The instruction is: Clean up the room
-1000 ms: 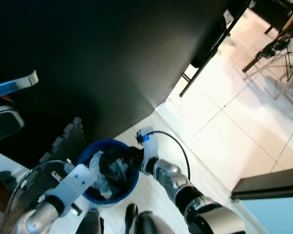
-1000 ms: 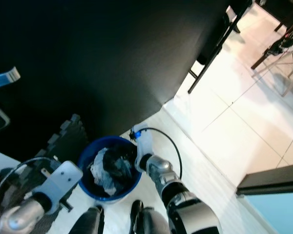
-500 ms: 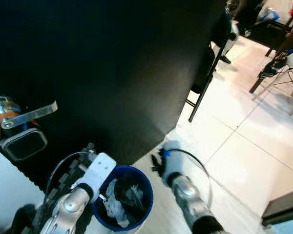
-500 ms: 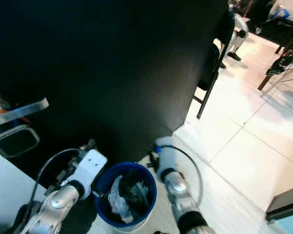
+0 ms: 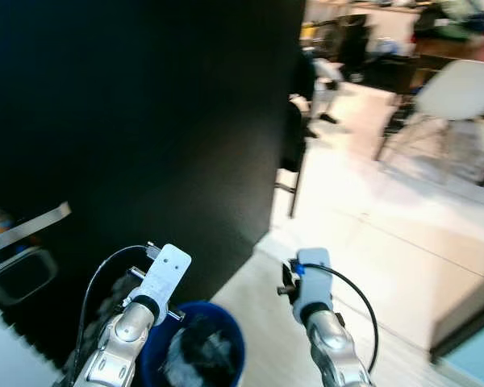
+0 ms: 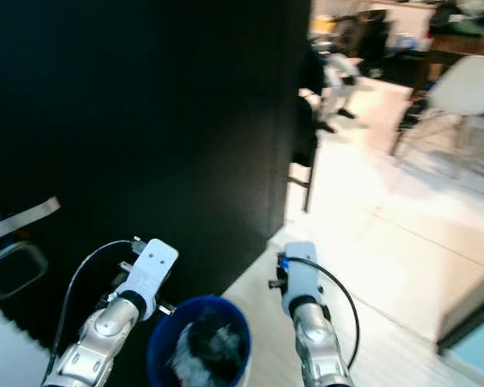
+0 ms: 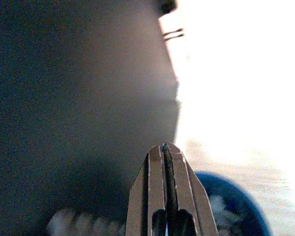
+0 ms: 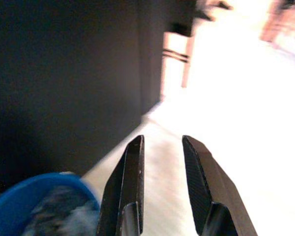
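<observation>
Left eye view: blue bin (image 5: 195,355) stuffed with dark and pale crumpled rubbish.

Motion blur softens both head views; the tall matte black panel (image 5: 145,121) swallows light, while the pale glossy tiled floor (image 5: 403,242) glares, washing out to white in both soft-focus wrist views

The pale tiled floor (image 5: 371,242) carries a blue bin (image 6: 199,343) holding crumpled rubbish. The bin stands beside the black wall (image 5: 145,121). A white chair (image 5: 460,89) stands well apart from the bin.
</observation>
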Robot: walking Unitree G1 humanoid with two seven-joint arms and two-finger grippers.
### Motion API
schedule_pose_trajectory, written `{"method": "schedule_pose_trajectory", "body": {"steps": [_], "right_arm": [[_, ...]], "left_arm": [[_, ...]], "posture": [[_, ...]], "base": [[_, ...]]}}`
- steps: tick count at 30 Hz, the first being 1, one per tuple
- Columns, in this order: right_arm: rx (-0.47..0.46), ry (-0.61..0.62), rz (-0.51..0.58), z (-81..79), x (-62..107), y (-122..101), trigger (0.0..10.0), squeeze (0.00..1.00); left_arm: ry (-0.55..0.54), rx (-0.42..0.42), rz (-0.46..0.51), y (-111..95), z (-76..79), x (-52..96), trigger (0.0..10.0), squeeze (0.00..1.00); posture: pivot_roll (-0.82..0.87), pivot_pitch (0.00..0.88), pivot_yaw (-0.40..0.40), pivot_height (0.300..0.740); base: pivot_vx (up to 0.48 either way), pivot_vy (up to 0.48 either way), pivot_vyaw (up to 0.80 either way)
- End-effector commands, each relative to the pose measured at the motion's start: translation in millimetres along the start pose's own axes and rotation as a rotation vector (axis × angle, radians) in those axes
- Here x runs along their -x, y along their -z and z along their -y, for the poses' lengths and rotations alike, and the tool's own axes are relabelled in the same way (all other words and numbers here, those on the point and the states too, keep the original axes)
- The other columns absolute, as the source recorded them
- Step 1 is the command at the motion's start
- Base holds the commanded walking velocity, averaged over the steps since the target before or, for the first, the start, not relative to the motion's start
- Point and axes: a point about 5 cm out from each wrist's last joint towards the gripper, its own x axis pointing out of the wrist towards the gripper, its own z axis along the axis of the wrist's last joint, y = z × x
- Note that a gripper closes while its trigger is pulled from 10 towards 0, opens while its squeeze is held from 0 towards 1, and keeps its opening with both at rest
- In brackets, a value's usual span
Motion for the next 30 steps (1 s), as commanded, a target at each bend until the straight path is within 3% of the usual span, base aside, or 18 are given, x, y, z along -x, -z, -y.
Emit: {"method": "schedule_pose_trajectory", "body": {"steps": [1, 4, 10, 20, 30], "right_arm": [[-0.018, 0.002, -0.007, -0.8, 0.7, -1, 10.0, 0.00], [-0.010, -0.011, -0.012, -1.5, -0.3, -3, 10.0, 0.00], [0.112, -0.091, -0.067, -3.7, -4.5, -6, 10.0, 0.00], [0.115, -0.089, -0.102, 0.9, -4.0, -4, 10.0, 0.00], [0.101, -0.100, -0.115, -1.9, -4.0, -3, 10.0, 0.00]], "left_arm": [[-0.009, 0.017, 0.001, 2, 0.7, -0.7, 10.0, 0.00], [-0.011, 0.030, 0.001, 2, 0.5, -0.1, 10.0, 0.00], [-0.054, 0.162, 0.001, 6, -3.3, 4.2, 10.0, 0.00], [-0.106, 0.212, -0.001, 7, -1.7, 0.2, 10.0, 0.00], [-0.147, 0.274, -0.001, 4, -10.0, -3.8, 10.0, 0.00]], "posture": [[0.07, 0.015, -0.013, 0.740], [0.06, 0.017, -0.024, 0.740], [0.05, 0.011, -0.050, 0.740], [0.04, 0.000, -0.066, 0.740], [0.04, 0.000, -0.070, 0.740]], "base": [[0.000, 0.000, -0.80], [0.000, 0.000, -0.80], [0.000, 0.000, -0.80], [0.000, 0.000, -0.80], [0.000, 0.000, -0.80]]}}
